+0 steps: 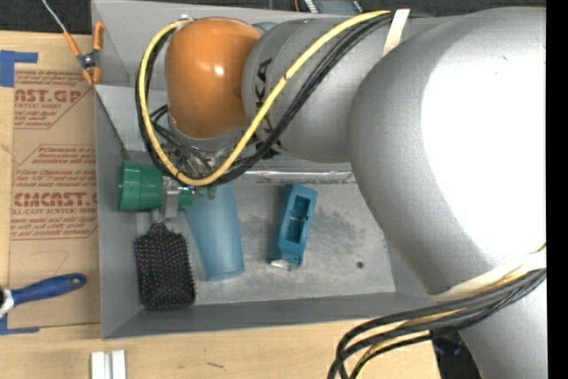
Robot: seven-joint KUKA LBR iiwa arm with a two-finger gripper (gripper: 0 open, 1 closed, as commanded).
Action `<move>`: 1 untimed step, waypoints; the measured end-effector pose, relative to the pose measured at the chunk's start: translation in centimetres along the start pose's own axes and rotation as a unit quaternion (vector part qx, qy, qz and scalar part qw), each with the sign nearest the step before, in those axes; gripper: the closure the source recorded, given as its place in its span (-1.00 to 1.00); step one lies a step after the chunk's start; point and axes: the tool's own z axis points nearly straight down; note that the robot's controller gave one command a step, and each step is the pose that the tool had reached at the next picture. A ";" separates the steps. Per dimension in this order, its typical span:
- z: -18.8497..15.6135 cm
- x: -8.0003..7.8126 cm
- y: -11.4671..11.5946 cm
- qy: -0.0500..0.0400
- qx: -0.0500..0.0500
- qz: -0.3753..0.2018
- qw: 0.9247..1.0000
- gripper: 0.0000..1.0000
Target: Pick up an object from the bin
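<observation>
Robot lab: cabled arm (444, 129) over grey bin (346, 235).

Counted in the grey metal bin (342, 272): one green round cap (139, 188), one pale blue plastic tumbler (217, 235), one darker blue rectangular block (295, 226), one black bristly brush head (163, 271).

The bin (373, 275) is dull grey metal with a dusty floor. The light blue cup (217, 235) and the green cap (138, 187) look like smooth plastic. The black brush (163, 269) looks rough.
</observation>
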 end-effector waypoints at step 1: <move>0.4 7.3 -2.2 0.001 0.000 -0.138 0.990 -1.00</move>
